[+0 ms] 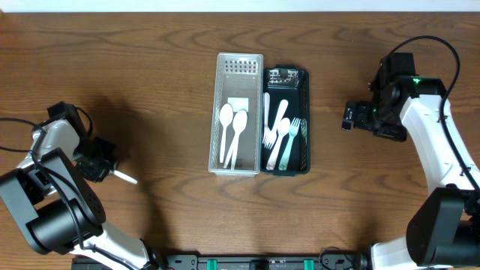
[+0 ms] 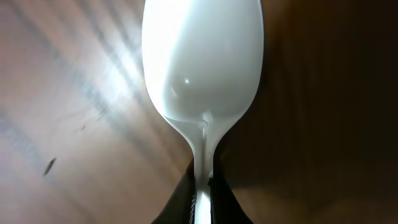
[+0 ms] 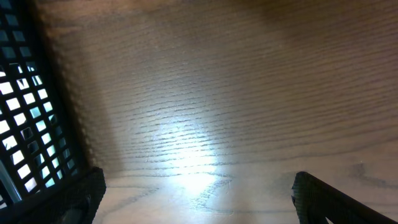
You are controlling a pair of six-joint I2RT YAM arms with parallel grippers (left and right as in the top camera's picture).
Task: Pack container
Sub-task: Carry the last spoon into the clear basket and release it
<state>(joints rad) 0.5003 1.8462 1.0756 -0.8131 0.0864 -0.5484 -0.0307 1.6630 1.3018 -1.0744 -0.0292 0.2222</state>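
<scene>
My left gripper (image 1: 105,169) is at the table's left side, shut on a white plastic spoon (image 1: 125,178). In the left wrist view the spoon's bowl (image 2: 202,59) fills the frame above the closed jaws (image 2: 204,202). A white basket (image 1: 216,112) in the middle holds two white spoons (image 1: 233,131). A black basket (image 1: 304,124) beside it holds white forks and spoons (image 1: 281,135). My right gripper (image 1: 348,118) is open and empty to the right of the black basket; its wrist view shows the fingers spread (image 3: 199,193) over bare wood and the black basket's mesh wall (image 3: 28,124).
The wooden table (image 1: 150,75) stretches between the baskets and both arms. The right arm's white links (image 1: 435,135) run down the right edge. Cables trail at the far left (image 1: 15,124).
</scene>
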